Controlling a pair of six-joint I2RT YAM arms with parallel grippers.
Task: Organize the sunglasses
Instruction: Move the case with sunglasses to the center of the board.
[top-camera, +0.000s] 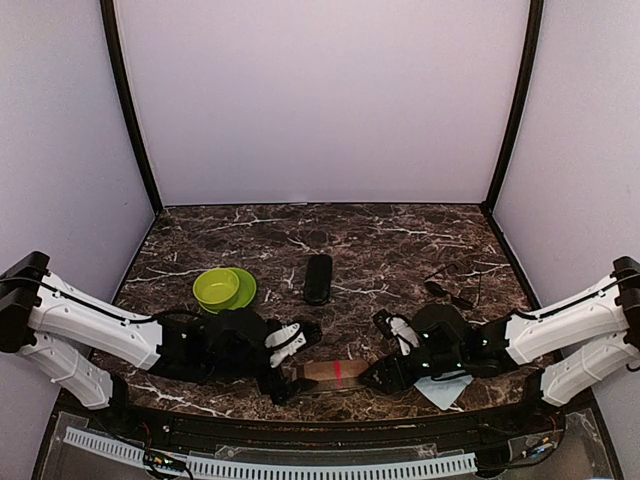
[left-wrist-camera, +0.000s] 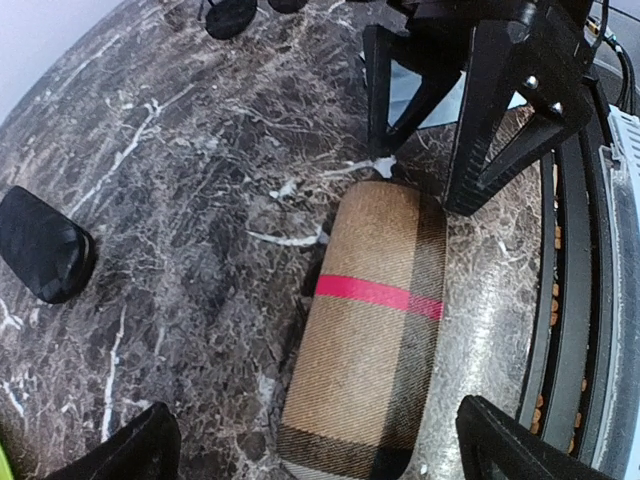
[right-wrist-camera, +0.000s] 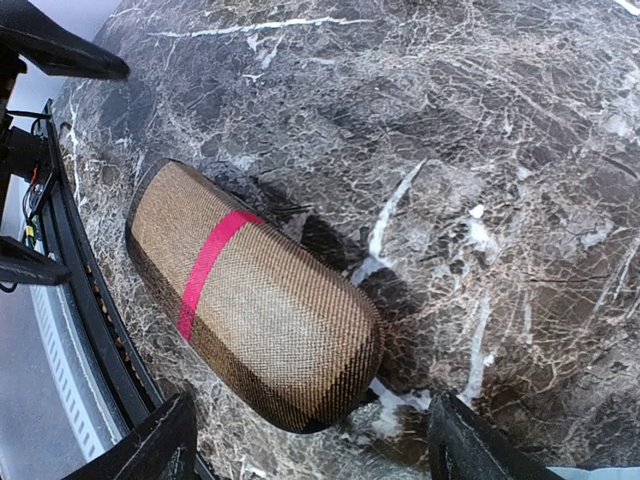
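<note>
My left gripper (left-wrist-camera: 318, 420) and right gripper (right-wrist-camera: 312, 400) stand released, astride the case (top-camera: 335, 372) at the desk's (top-camera: 250, 225) near edge. Sunglasses (top-camera: 447, 292) lie near the right edge: likely light, fragile; take the bridge.

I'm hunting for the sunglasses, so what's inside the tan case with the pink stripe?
The tan case lies shut on the table, so its inside is hidden. One pair of sunglasses lies outside it, far right.

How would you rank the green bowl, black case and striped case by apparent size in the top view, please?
Largest: striped case.
Then black case and green bowl: they look alike, so I won't rank them.
</note>
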